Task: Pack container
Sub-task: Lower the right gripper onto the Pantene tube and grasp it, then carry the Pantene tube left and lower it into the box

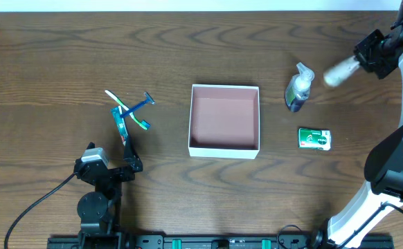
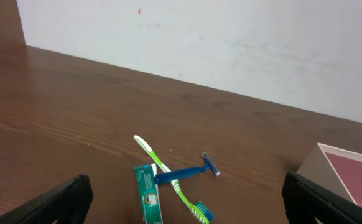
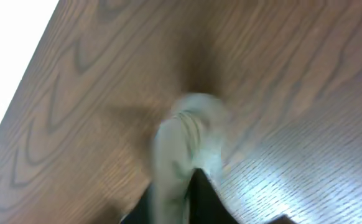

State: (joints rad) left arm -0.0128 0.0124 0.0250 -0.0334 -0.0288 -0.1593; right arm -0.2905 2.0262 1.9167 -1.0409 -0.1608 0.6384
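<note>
Container (image 1: 224,121): middle of the counter (image 1: 49,62), open side up, pinkish-brown bottom bare.

Left end effector (image 1: 122,169): near front-left edge, fingers spread wide, holding nothing.

Right end effector (image 1: 359,63): over far-right corner, pressed together on a whitish object (image 1: 340,71), too blurred to identify.

Toward left edge: toothbrush (image 1: 122,109), blue razor (image 1: 140,104) and green tube (image 1: 122,124), overlapping.

Between container and right edge: spray bottle (image 1: 298,90); green box (image 1: 314,138) nearer the front.
</note>
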